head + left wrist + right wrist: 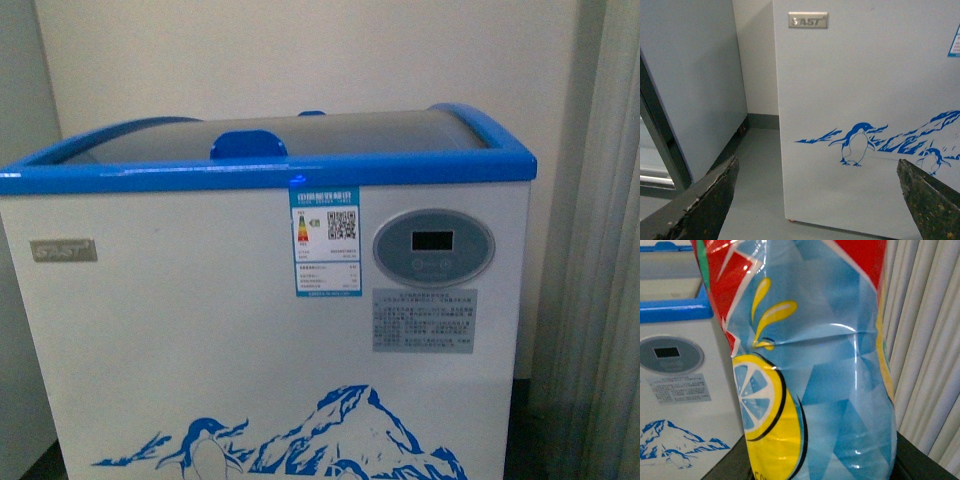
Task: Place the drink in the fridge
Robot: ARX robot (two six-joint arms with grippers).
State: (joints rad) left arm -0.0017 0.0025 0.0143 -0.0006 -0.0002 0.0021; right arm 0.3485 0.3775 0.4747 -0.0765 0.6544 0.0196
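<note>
The drink (810, 365) filled the right wrist view, clamped in the right tool (822, 467) near the fridge (200, 330); the left tool (815, 200) hung wide open and empty, likely kept free for the apparently shut lid (380, 130).

White chest fridge (200, 330), blue rim, curved glass lid w/ blue handle looks shut; penguin & mtn decal, grey oval display on front. The drink (810, 365) upright, crinkled red/blue label w/ lemon print, by fridge's front-right.
</note>
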